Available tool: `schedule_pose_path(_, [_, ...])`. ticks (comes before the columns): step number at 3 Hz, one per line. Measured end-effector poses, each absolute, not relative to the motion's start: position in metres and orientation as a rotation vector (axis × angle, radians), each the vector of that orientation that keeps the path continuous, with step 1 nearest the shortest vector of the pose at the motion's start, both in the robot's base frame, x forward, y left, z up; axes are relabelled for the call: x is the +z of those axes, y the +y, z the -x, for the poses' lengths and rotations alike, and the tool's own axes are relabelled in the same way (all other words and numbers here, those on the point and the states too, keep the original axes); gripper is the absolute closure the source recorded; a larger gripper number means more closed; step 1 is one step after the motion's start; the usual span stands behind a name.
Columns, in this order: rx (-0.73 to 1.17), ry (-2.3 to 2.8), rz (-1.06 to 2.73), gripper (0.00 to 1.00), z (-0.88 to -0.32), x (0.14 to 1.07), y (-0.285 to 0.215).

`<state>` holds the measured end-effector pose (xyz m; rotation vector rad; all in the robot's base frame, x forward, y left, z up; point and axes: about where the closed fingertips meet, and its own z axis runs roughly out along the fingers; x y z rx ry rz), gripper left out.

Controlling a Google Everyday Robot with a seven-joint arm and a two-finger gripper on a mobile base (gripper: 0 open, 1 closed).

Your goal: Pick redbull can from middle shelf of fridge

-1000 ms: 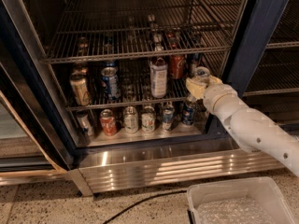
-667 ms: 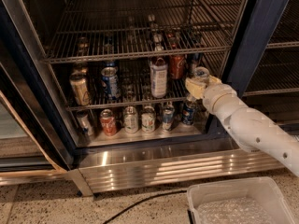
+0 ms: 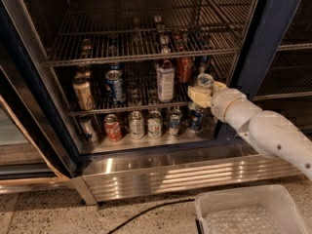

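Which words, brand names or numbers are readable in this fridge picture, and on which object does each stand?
None can be read: the labels on the cans and the white-labelled bottle are too blurred.
The cream tool sits at the right end of the silvery wire middle shelf.

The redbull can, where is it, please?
Camera view: the redbull can is held at the right end of the middle shelf, right of the red can, in the tool.

A single camera looks down and forward into the open fridge point(image 3: 263, 43) from moderate distance, floor point(image 3: 48, 213) along the bottom. The gripper point(image 3: 201, 92) sits right of centre at the middle shelf point(image 3: 141, 107).
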<state>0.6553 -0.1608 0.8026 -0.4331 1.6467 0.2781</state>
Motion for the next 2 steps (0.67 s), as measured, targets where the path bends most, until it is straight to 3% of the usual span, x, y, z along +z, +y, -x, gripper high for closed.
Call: schedule_pose_path(2, [0.406, 1.719, 0.604, 1.0, -0.621, 0.799, -0.153])
